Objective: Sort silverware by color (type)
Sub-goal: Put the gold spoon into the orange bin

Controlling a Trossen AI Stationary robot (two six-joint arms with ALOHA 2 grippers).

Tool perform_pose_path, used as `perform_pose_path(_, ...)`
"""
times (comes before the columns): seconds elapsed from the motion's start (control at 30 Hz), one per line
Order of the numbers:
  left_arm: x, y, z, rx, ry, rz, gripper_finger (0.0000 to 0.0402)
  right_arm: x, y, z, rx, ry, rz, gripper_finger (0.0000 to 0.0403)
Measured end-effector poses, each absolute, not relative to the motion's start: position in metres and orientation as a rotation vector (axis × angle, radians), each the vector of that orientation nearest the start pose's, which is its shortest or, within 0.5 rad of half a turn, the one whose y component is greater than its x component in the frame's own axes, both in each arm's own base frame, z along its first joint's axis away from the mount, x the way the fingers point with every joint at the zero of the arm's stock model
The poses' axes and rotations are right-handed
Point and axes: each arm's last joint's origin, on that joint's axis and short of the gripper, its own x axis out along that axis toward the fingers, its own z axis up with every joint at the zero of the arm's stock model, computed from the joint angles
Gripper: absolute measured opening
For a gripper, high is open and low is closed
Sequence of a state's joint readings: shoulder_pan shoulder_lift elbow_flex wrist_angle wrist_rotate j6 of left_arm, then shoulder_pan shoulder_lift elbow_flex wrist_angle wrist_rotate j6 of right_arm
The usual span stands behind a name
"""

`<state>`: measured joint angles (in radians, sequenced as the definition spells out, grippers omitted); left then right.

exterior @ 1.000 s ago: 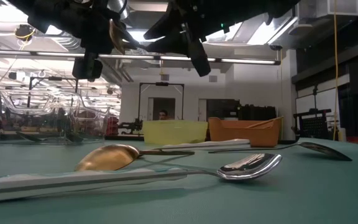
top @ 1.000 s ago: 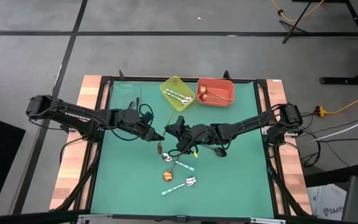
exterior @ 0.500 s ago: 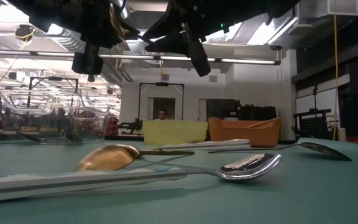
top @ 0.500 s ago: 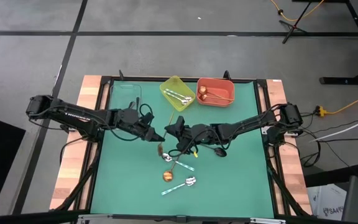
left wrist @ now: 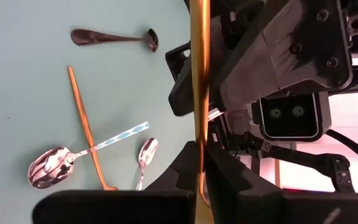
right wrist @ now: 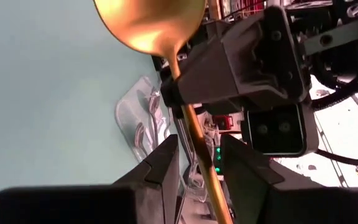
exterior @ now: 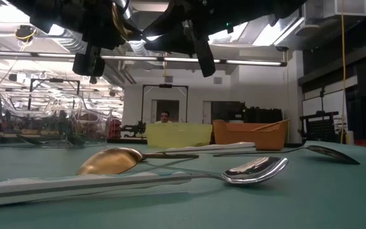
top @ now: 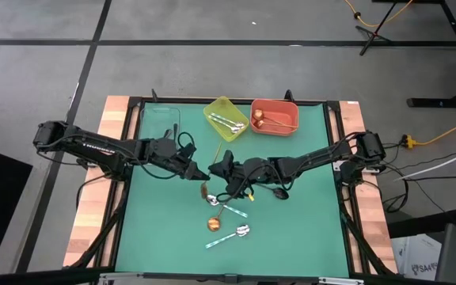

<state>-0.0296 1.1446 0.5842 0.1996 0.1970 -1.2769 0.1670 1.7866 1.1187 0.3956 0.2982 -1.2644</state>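
At frame centre, the left hand [top: 203, 172] is clamping a copper-gold spoon [right wrist: 151, 25]; the right hand [top: 222, 168], fingers apart, is straddling its handle to take it, then needs closing.

The left gripper [top: 202, 172] and right gripper [top: 220, 168] are met over the table [top: 157, 229] middle, a spoon [left wrist: 199, 74] held between them, above the mat. Loose spoons [top: 226, 224] are spread on the mat just below and in front of both grippers. Two bins [top: 248, 116] are set side by side behind the grippers, with a clear container [top: 161, 119] behind the left gripper.
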Motion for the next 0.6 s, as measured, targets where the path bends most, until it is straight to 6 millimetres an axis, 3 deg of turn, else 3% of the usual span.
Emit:
perform_pose_path(0.23,0.240,-0.013,0.231,-1.287,0.449,0.035,0.0011,0.397,0.045,0.227,-1.309,0.340,0.028,0.0115)
perform_pose_path(0.43,0.240,-0.013,0.230,-1.288,0.458,0.042,0.0011,0.400,0.046,0.220,-1.309,0.346,0.037,0.0114)
perform_pose_path(0.6,0.240,-0.013,0.229,-1.288,0.462,0.044,0.0011,0.401,0.047,0.220,-1.308,0.343,0.029,0.0083)
